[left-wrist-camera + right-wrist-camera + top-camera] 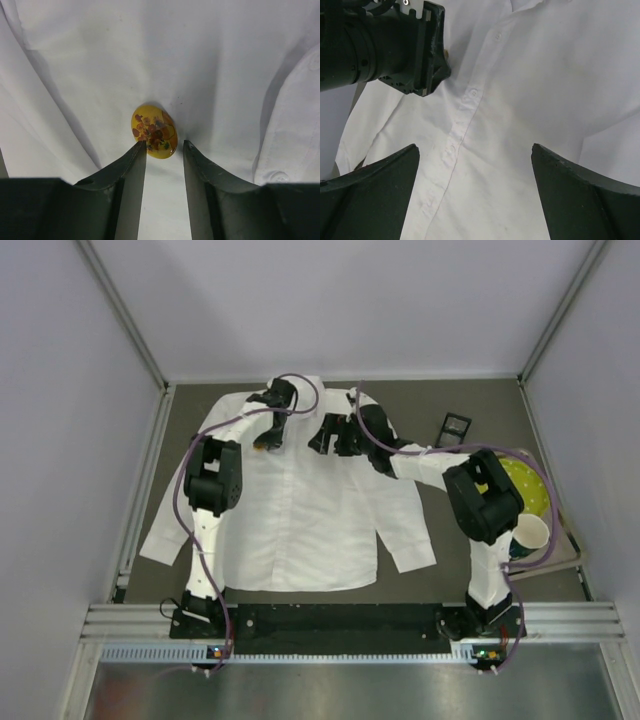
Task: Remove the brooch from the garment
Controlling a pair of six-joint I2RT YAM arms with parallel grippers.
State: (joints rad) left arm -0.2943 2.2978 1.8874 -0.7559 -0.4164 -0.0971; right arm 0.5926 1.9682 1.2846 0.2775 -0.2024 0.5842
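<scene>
The garment (300, 510) is a white collared shirt lying flat, front up, on the dark table. The brooch (154, 131) is a small yellow oval pin with orange flowers, pinned on the shirt's chest beside the collar. My left gripper (164, 145) is down on the cloth, jaws a narrow gap apart. Its left fingertip (139, 150) touches the brooch's lower edge and the right one stands just beside it. In the top view my left gripper (265, 435) is at the shirt's upper left chest. My right gripper (475, 155) is wide open and empty, hovering over the button placket (462, 107).
A small black square box (455, 428) lies right of the shirt. A yellow-green plate (528, 480) and a paper cup (530, 533) sit at the right edge. The left arm's wrist (385, 47) is close to the upper left of my right gripper.
</scene>
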